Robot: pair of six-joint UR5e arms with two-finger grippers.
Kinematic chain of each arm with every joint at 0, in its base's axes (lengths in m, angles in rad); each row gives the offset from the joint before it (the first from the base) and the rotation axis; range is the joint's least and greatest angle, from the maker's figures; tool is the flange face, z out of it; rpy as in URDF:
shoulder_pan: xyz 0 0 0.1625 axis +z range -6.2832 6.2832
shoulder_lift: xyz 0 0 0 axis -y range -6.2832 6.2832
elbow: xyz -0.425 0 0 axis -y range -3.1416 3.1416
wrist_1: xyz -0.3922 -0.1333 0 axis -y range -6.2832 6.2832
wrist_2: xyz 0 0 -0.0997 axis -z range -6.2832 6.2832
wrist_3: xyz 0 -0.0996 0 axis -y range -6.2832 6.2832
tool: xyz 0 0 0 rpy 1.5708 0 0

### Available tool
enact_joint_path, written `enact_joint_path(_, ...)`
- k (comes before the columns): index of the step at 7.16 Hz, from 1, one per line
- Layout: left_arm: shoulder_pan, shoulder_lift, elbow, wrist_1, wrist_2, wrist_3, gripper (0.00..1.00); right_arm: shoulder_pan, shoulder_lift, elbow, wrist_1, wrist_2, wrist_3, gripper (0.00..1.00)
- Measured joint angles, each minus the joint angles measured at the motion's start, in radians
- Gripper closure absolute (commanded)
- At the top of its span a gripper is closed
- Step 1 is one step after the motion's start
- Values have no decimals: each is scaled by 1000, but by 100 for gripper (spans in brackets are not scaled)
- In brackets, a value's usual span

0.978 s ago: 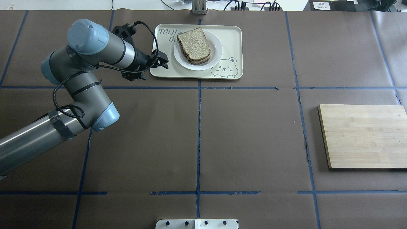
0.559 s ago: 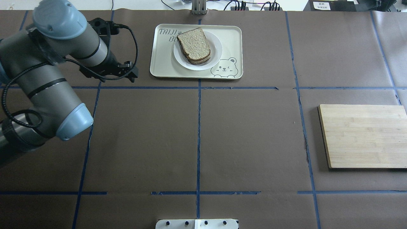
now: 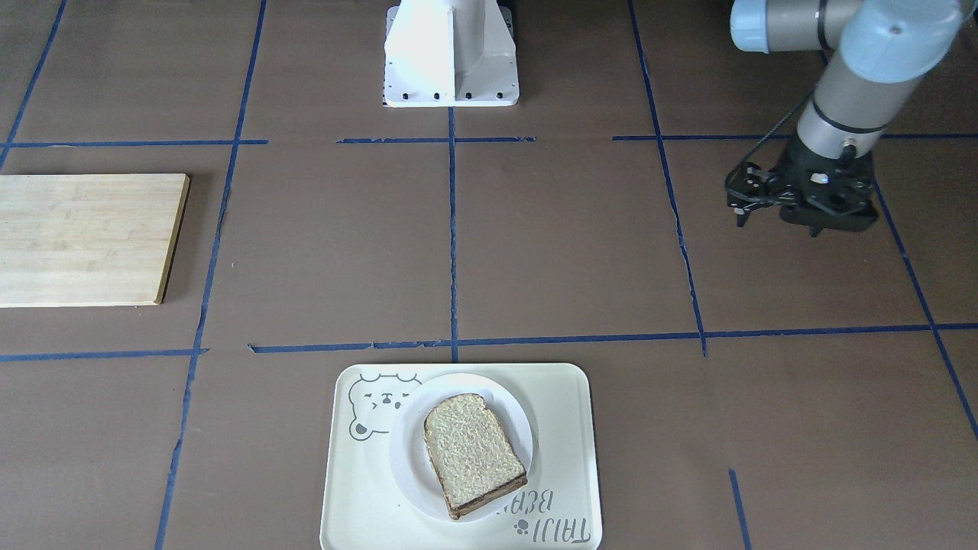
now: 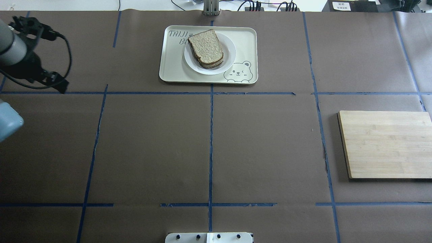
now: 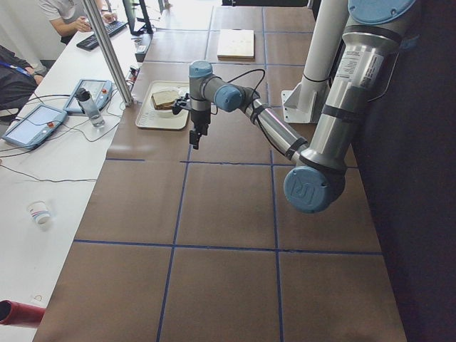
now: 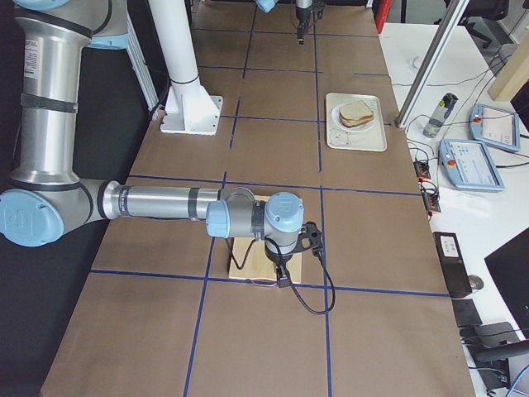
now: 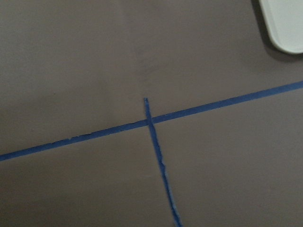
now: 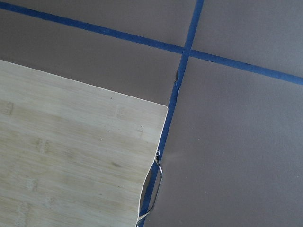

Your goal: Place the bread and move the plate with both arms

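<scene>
My left gripper point(image 3: 817, 214) hangs at the right edge of the front-facing view, pointing down over bare brown table point(image 3: 581, 252) just below a blue tape line. From this angle its two fingertips show apart, and I can tell that they are spread. Nothing shows between them. Its wrist camera sees only paper, a tape crossing and a pale tray corner in the upper right of the frame. The left arm point(image 3: 856, 84) runs up from the gripper and out through the top right corner. My right gripper point(image 6: 283, 277) appears only in the right side view, low in the middle of the frame. It points down at the near edge of the wooden cutting board point(image 3: 84, 237), and I cannot tell its jaw state from there. Its wrist camera looks at a board corner with a thin metal loop point(image 8: 154, 189) at the board's edge. The right arm point(image 6: 157, 203) stretches level from the left of that frame. The bread point(image 3: 474, 451) lies flat on the white plate point(image 3: 406, 458) at the bottom centre of the front-facing view, with its rounded end toward the upper left. The plate sits on the cream tray point(image 3: 351, 489) beside the bear drawing point(image 3: 374, 405), well apart from both grippers. The white pedestal point(image 3: 451, 53) stands at top centre.
</scene>
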Motion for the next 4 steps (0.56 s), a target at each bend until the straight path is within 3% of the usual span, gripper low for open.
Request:
enact_joint_path(2, -211, 118, 58, -1, -128, 283, 0, 0, 0, -1, 0, -2, 0, 0)
enact_joint_path(4, -347, 231, 94, -5, -169, 428, 0, 0, 0, -5, 0, -4, -1, 0)
